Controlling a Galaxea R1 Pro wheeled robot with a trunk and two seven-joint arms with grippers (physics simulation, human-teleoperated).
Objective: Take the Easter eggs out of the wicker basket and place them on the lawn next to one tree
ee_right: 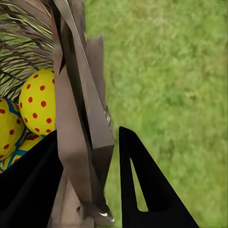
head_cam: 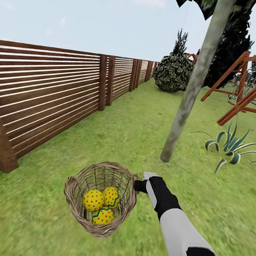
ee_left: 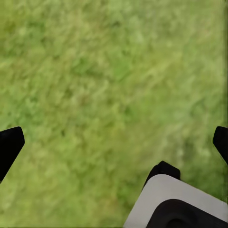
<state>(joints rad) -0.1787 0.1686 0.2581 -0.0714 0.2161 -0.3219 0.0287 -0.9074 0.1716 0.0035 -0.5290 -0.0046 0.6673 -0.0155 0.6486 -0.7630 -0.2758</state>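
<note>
We log wicker basket (head_cam: pixel 100 198): loose tan woven strands, rough, matt | Easter eggs (head_cam: pixel 101 205): smooth, faint sheen, painted dots | lawn (head_cam: pixel 146 118): short grass, matt | tree (head_cam: pixel 191 88) trunk: mottled, matt bark | fence (head_cam: pixel 46 93): brown slatted wood | right gripper (ee_right: pixel 102 161): smooth black plastic look.

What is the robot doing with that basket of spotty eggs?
The robot's right gripper has its fingers pinched on the rim of the wicker basket, one finger inside and one outside. All three Easter eggs are still in the basket, so none has been put out yet. The basket is held above the lawn, quite near a tree with a slim pale trunk. The left gripper is open over bare grass, holding nothing.
</note>
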